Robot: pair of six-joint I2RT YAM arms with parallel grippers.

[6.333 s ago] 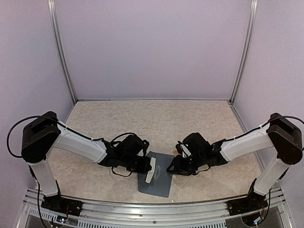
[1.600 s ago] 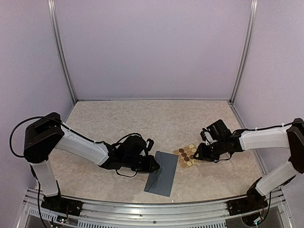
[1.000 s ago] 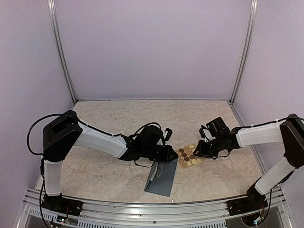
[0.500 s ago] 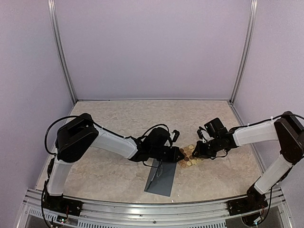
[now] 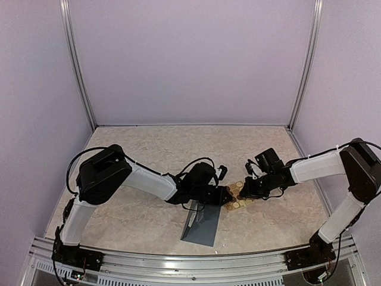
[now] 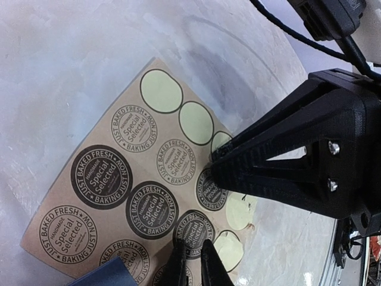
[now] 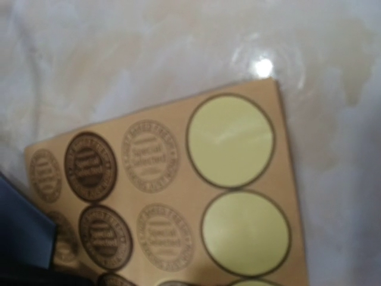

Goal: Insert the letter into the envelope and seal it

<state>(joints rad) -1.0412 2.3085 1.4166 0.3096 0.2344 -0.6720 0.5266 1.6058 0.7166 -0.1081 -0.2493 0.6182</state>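
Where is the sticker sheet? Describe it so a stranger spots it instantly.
On the marbled table, find the slate-blue envelope near the front edge. At its far right corner lies the sticker sheet: a small tan square whose rows of round stickers, dark brown or pale, set it apart from the plain envelope.

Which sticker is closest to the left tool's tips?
The dark brown sticker directly at the left tool's closed tips, with a blank circle beside it; the others lie farther up the sheet.
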